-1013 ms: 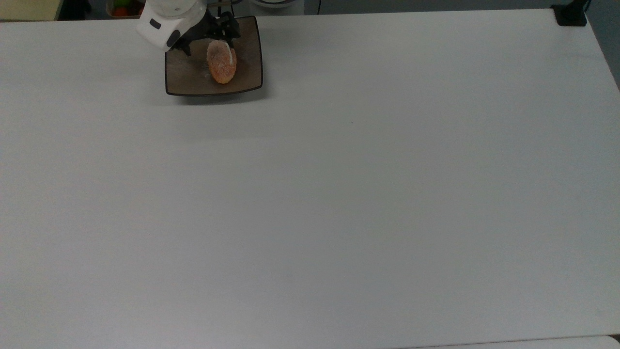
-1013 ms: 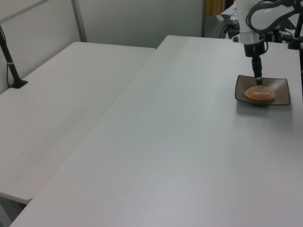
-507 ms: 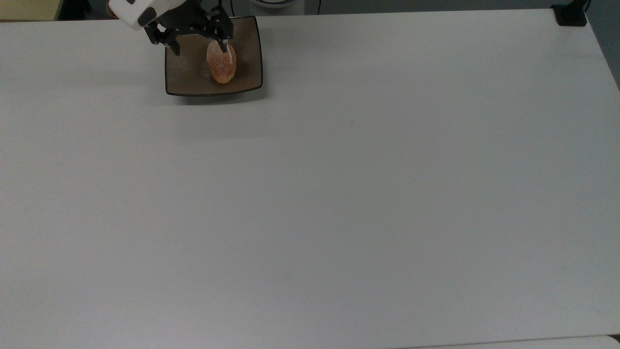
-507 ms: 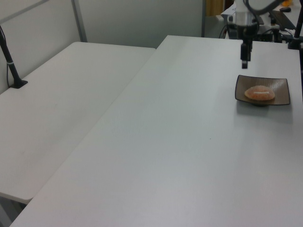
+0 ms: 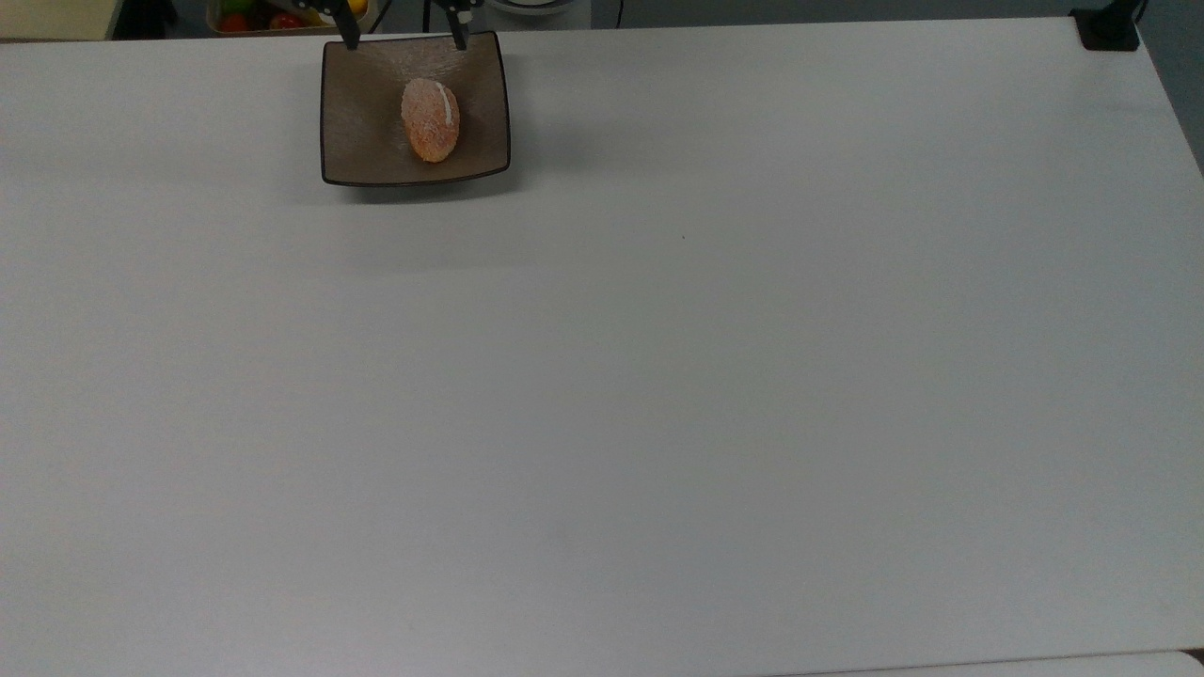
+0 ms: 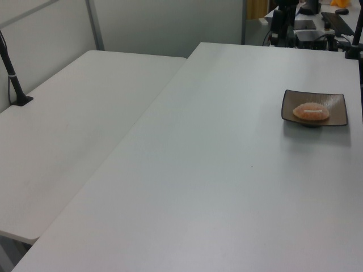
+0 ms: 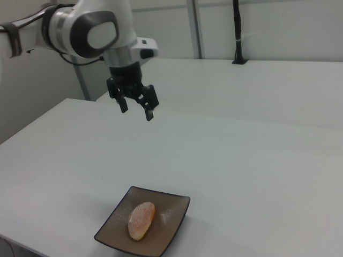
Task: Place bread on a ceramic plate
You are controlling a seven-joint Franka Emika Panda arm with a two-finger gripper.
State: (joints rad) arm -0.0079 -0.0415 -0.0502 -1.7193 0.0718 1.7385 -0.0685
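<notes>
**Fingers spread and empty, bread lies on the plate**

Both fingers (image 7: 150, 112) of the gripper (image 7: 136, 108) are spread apart and pinch nothing; in the right view they hang high above the white table (image 7: 241, 160), well apart from the plate and beyond it. In the top view the 2 finger tips show at the upper edge, 1 over each far corner of the plate.

Nearest in the right view is the ceramic plate (image 7: 171, 211), flat on the table close to its edge. The bread (image 7: 141, 220) rests in the shallow dip of the plate, so it probably cannot roll out. It touches only the plate.

The long axis of the bread runs from the near side of the plate to the far side in the top view (image 5: 430, 119), and its white stripe faces up. In the left view (image 6: 311, 111) the same loaf lies crosswise. I judge that the placing is done and the arm needs only to stay clear.
</notes>
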